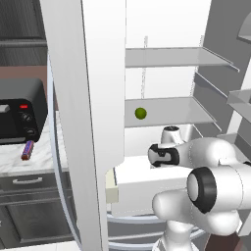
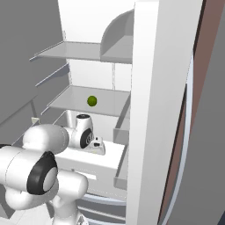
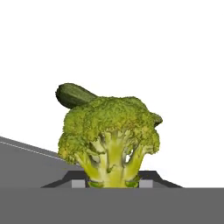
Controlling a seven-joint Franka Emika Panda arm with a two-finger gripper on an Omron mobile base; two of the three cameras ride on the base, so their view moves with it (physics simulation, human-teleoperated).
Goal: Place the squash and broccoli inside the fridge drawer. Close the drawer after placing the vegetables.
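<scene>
The gripper [image 3: 113, 183] pinches the broccoli [image 3: 109, 131] by its pale stem; the squash [image 3: 74, 95] lies just behind it on the white floor of the fridge drawer [image 1: 147, 184]. The drawer stands pulled out below the shelf carrying a green ball [image 1: 140, 113]. Lower the floret to the drawer floor beside the squash, release, then withdraw upward before pushing the front edge shut.

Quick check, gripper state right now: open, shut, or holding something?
Gripper: closed on the broccoli by its stem, over the fridge drawer, with the squash lying just behind the floret.
</scene>
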